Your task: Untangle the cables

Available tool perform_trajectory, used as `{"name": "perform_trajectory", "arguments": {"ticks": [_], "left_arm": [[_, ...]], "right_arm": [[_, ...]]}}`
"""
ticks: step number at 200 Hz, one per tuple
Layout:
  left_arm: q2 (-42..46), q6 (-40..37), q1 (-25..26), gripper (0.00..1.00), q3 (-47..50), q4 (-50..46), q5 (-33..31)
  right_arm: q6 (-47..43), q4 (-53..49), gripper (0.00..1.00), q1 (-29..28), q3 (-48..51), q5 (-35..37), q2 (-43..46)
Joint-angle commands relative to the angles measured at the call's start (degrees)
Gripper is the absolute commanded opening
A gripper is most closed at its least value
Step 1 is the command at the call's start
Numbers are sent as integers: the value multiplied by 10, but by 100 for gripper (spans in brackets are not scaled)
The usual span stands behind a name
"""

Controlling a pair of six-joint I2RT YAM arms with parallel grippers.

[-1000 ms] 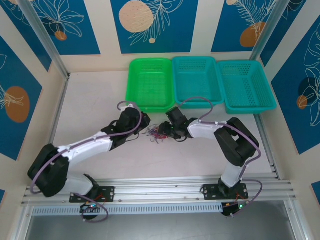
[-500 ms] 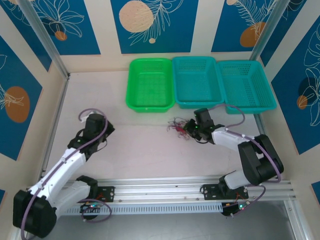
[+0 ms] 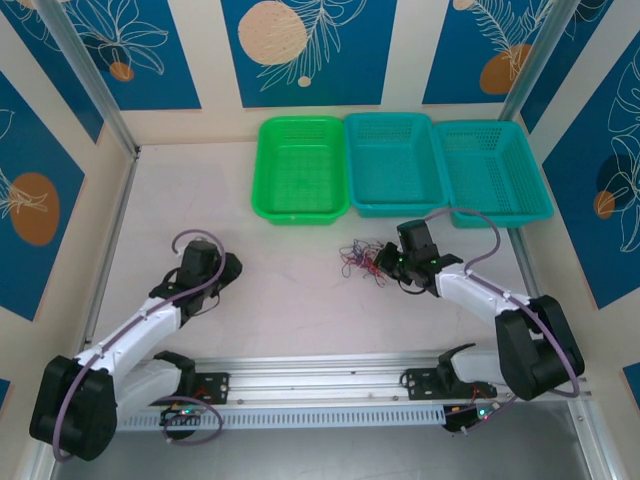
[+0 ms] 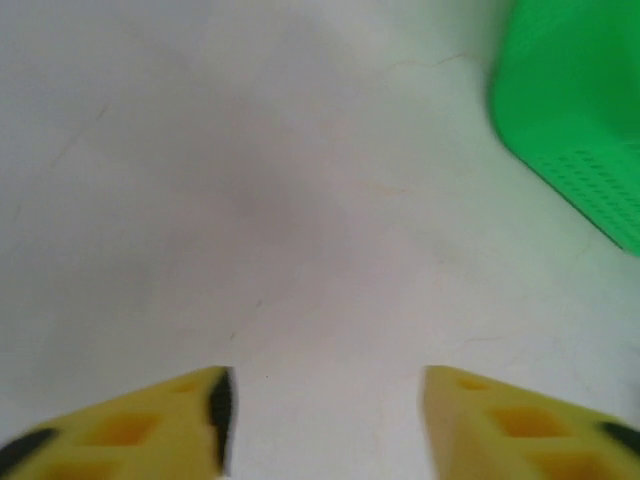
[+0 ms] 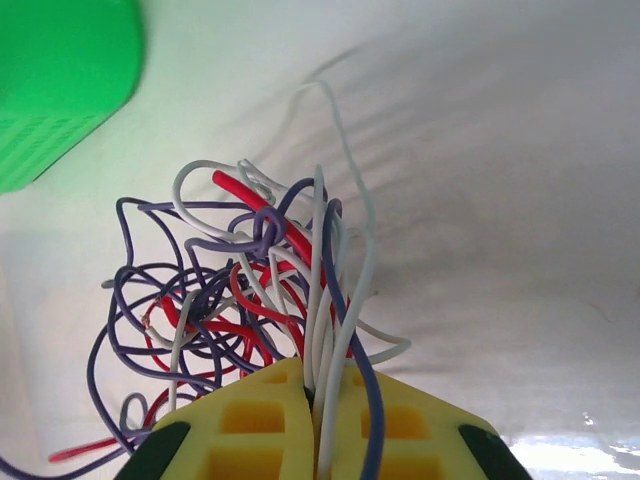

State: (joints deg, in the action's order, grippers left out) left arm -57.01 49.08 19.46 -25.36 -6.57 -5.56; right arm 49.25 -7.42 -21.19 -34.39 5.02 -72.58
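The cables (image 3: 362, 262) are a small tangle of red, purple and white wires lying on the table in front of the teal basket. In the right wrist view the cables (image 5: 250, 290) spread out ahead of the yellow fingers (image 5: 255, 430). My right gripper (image 5: 315, 395) is shut on several white wires of the tangle, which run down between its fingers. In the top view the right gripper (image 3: 388, 262) sits at the tangle's right edge. My left gripper (image 4: 325, 420) is open over bare table, far to the left, its black head (image 3: 200, 262) well apart from the cables.
Three baskets stand in a row at the back: a green basket (image 3: 298, 168), a teal basket (image 3: 393, 163) and another teal basket (image 3: 492, 172). The green basket's corner (image 4: 575, 120) lies ahead and to the right of the left gripper. A metal rail (image 3: 320, 372) runs along the near edge.
The right gripper closed on the tangle and dragged it right, away from the table's middle. The left arm pulled back to the left and its gripper opened.
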Motion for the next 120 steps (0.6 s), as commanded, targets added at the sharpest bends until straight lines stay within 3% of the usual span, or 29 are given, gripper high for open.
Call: {"name": "perform_trajectory", "arguments": {"ticks": [1, 17, 47, 77, 120], "left_arm": [[48, -158, 15, 68, 20, 146, 49], [73, -261, 59, 68, 32, 233, 87], [23, -426, 150, 68, -24, 242, 170], [-56, -465, 208, 69, -29, 363, 309], [-176, -558, 297, 73, -32, 478, 271]], "right_arm": [[-63, -23, 3, -6, -36, -34, 34], [-85, -46, 3, -7, -51, -41, 49], [-108, -72, 2, -7, -74, -63, 72], [-81, -95, 2, -5, -98, -81, 89], [-6, -105, 3, -7, -118, -107, 110]]}}
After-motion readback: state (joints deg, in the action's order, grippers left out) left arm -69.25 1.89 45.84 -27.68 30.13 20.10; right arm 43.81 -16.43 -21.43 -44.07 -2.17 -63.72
